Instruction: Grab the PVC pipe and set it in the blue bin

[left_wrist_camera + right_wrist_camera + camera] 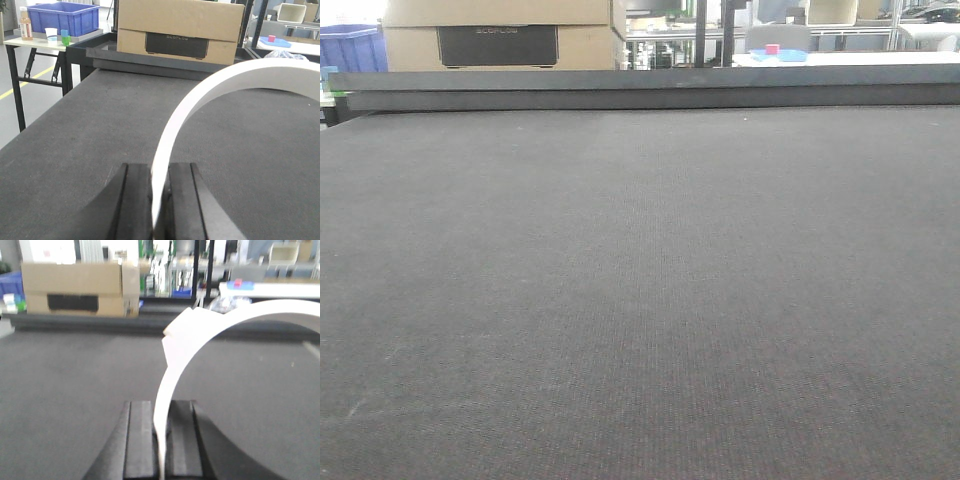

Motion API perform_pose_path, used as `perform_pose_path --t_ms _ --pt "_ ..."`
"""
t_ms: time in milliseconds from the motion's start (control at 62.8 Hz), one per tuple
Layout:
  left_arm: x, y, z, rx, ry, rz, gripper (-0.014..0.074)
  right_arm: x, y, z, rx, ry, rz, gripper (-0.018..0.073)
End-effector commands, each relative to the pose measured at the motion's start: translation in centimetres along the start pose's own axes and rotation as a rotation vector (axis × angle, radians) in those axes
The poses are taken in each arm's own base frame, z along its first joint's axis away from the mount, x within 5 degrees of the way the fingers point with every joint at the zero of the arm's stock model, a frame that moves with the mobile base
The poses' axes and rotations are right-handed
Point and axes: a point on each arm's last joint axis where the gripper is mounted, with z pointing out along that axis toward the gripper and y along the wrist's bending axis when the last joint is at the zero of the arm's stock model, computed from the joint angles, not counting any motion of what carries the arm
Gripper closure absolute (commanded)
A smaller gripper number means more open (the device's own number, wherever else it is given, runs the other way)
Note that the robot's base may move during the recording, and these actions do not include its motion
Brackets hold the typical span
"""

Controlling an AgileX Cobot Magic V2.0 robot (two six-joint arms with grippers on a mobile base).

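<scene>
Left pincer point(160, 172) and right pincer point(161, 412) are each shut and empty, behind a white cable point(240, 75) (arcing right). The bench point(90, 125) runs wide to its far edge, and the bin point(62, 19) sits beyond, far left.

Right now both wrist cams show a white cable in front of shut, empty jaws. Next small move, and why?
Probably get a PVC pipe into the left gripper before heading for the blue bin. Its jaws are shut on nothing, so the grasp is still to be made. The bin sits ahead-left on a side table, past the dark table edge. The right gripper is also shut and empty.
</scene>
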Motion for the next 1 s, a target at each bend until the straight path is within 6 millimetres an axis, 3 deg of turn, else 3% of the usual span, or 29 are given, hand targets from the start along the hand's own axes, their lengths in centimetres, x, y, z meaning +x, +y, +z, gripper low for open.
perform_pose_path --t_ms 0,303,987 --pt "-0.3 0.1 -0.1 -0.004 -0.09 -0.002 0.0707 -0.1 -0.2 0.2 0.02 -0.05 -0.02 0.0727" --pt "1.1 0.3 0.2 -0.02 -0.083 0.042 0.0707 1.4 -0.6 1.4 0.03 -0.023 -0.036 0.0727" --pt "0.6 0.4 0.2 -0.036 -0.16 0.099 0.0707 2.6 -1.1 2.5 0.055 -0.054 -0.075 0.0727"
